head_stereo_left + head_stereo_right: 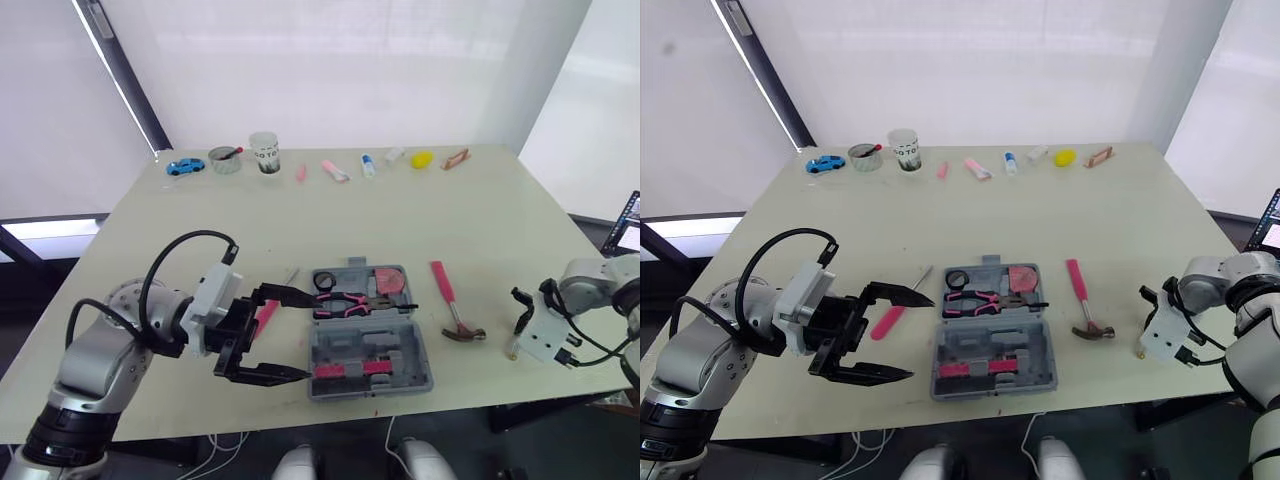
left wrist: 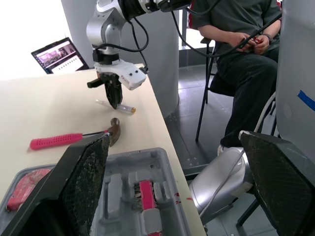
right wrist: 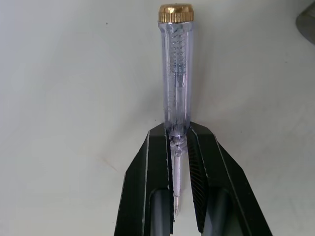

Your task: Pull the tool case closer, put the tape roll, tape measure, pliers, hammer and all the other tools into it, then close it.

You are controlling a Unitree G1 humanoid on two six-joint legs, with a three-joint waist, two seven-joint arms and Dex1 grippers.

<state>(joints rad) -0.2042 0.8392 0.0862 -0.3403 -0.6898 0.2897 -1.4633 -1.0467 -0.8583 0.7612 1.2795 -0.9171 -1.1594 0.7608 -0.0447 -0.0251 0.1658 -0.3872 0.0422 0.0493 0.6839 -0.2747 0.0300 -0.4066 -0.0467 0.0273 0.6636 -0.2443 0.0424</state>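
"At the table's near edge, what's what?"
"Left gripper spread wide just left of the open tool case. Right gripper pinching a clear tester screwdriver."
"Farther back?"
"Pliers in the case's rear half, hammer lying just right of it."

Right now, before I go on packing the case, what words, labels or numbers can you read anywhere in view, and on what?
"GO TO": dark letters on the white cup; anything more on it is too blurred to read.
Too small to read: the lines of text on the laptop screen.
No readable marking on the tool case, the hammer or the clear tester screwdriver.
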